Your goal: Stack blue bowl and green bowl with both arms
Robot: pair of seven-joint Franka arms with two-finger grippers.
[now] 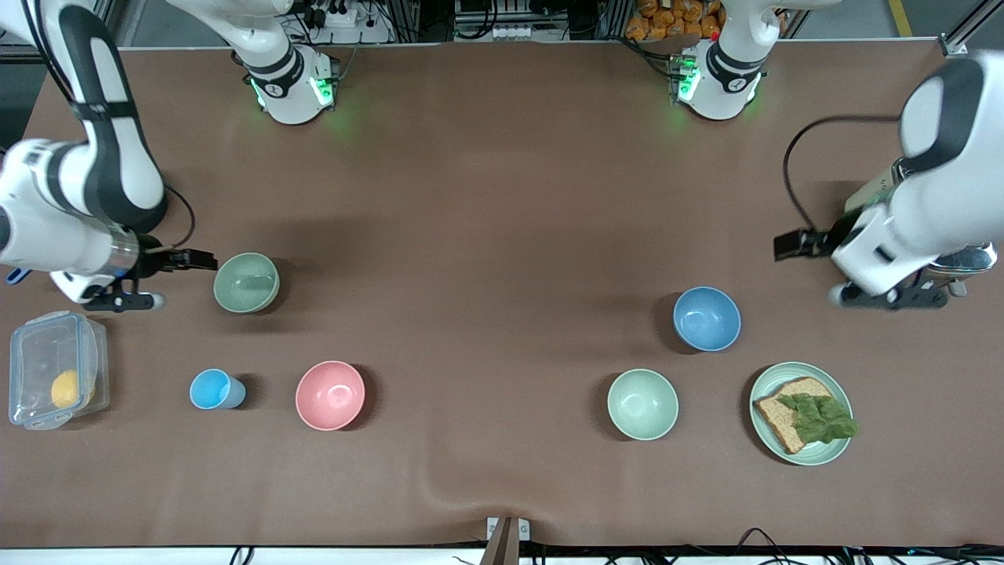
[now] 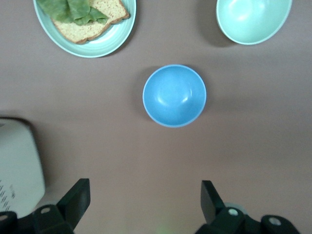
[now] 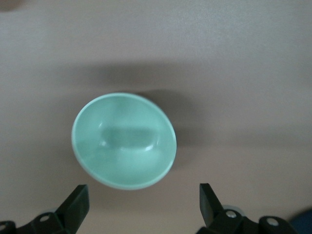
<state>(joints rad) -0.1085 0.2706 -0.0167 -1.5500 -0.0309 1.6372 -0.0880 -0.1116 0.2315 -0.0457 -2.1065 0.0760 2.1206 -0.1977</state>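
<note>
Nearest the front edge of the worktop [image 1: 502, 196] runs a row: a clear lidded container [image 1: 56, 369] with something yellow inside at the right arm's end, then a small light-blue cup [image 1: 213, 389], a pink bowl [image 1: 330, 395], a pale mint bowl [image 1: 642, 404], and a mint plate [image 1: 839, 455] carrying a slice of bread [image 1: 773, 408] topped with lettuce [image 1: 820, 418] at the left arm's end.

Farther from the front edge sit the task's two pieces, well apart. The blue bowl [image 1: 707, 318] stands upright toward the left arm's end, just farther in than the mint bowl and plate. The green bowl [image 1: 246, 282] stands upright toward the right arm's end.

The left gripper [image 1: 890, 297] hangs near the worktop's end edge beside the blue bowl, jaws spread wide and empty. The right gripper [image 1: 133, 300] hangs just beside the green bowl, jaws likewise wide and holding nothing.

Risks, as I judge them: the left arm could drift to the mint bowl instead, since the two sit near each other. A pinch on a thin rim may tip either bowl or let it slip in carrying. With the bowls so widely separated, the arms could crowd each other at the meeting point.

The worktop is a brown matte covering with a slight wrinkle near the front edge. At the top edge stand both arm bases with green lights, cables and racks past them.
</note>
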